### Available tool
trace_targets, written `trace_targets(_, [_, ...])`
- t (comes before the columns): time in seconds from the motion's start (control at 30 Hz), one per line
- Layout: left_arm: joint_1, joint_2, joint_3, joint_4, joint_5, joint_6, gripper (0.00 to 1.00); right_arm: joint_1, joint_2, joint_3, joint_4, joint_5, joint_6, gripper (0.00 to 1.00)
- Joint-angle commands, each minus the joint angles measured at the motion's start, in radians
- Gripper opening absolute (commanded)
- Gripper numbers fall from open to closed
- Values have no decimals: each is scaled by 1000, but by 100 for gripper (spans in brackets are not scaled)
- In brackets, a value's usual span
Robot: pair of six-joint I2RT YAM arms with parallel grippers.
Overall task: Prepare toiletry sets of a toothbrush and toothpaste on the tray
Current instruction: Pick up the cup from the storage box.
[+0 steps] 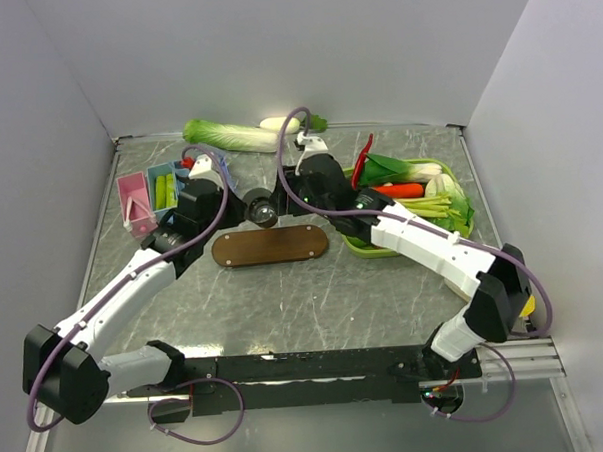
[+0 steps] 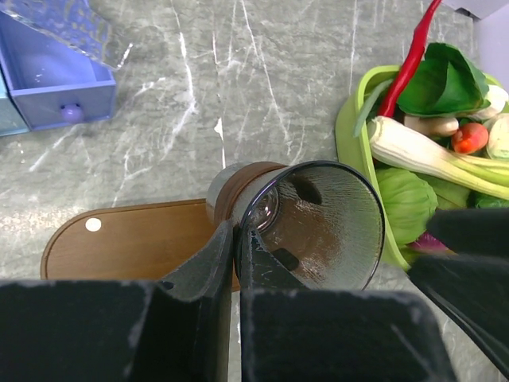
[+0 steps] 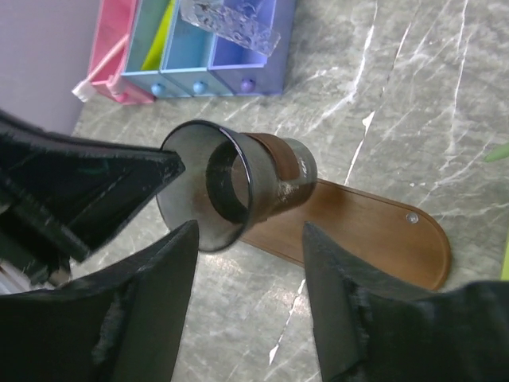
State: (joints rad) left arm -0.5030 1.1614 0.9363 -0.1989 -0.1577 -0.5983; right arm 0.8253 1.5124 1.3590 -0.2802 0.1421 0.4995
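Currently the left gripper [image 2: 238, 243] is clamped on the rim of a dark see-through tumbler [image 2: 318, 227], one finger inside the wall and one outside. The tumbler is held with its mouth facing up. A second ring shows inside it, apparently another tumbler nested within. Its base is high above the table, just behind the middle of the tray [image 2: 135, 239].

The right gripper [image 3: 248, 239] hovers just beside the tumbler's mouth with its jaws apart, touching nothing.

The tray lies flat on the table [image 1: 315, 295], between the compartment box [image 1: 150, 193] and the lime-green basket [image 1: 357, 246] of vegetables.

Light-green toothpaste [image 1: 164, 190] stands in one compartment of the box. A white toothbrush [image 1: 136, 208] rests in the pink compartment.
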Motion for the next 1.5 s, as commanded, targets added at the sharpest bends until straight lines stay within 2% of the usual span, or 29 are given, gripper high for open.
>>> trace_targets(0.0, [-34, -8, 15, 136, -28, -18, 1, 18, 48, 84, -34, 48, 7, 57])
trace_targets(0.17, [-55, -5, 12, 136, -49, -18, 1, 40, 88, 109, -71, 125, -7, 55])
trace_targets(0.37, [-75, -16, -1, 142, -75, -20, 1, 47, 121, 124, -97, 148, -16, 50])
trace_targets(0.5, [-83, -14, -4, 144, -82, -20, 1, 48, 132, 120, -86, 148, -21, 35])
trace_targets(0.67, [-89, -25, -14, 168, -57, -20, 1, 51, 143, 114, -82, 157, -22, 22])
trace_targets(0.83, [-89, -29, -25, 193, 15, -11, 1, 48, 137, 101, -70, 157, -30, 0])
trace_targets(0.87, [-91, -29, -27, 191, 27, -8, 1, 48, 134, 100, -70, 157, -32, 0])
trace_targets(0.97, [-89, -29, -27, 191, 58, -1, 9, 41, 115, 80, -54, 156, -47, 0])
trace_targets(1.0, [-89, -34, -31, 191, 60, 0, 20, 40, 100, 66, -45, 151, -53, 0])
trace_targets(1.07, [-89, -42, -39, 226, 70, 8, 34, 34, 85, 49, -22, 134, -78, 0])
trace_targets(1.1, [-89, -45, -44, 231, 75, 14, 46, 29, 66, 34, -14, 128, -87, 0])
trace_targets(1.13, [-89, -46, -44, 234, 78, 18, 52, 28, 59, 28, -5, 122, -108, 0])
trace_targets(1.17, [-89, -49, -44, 236, 81, 23, 62, 25, 51, 23, -1, 97, -122, 0])
trace_targets(1.3, [-88, -52, -37, 236, 101, 61, 73, 14, 20, 15, -16, 73, -190, 0])
trace_targets(1.47, [-86, -28, -30, 231, 142, 98, 75, -34, -21, -1, -45, -48, -242, 0])
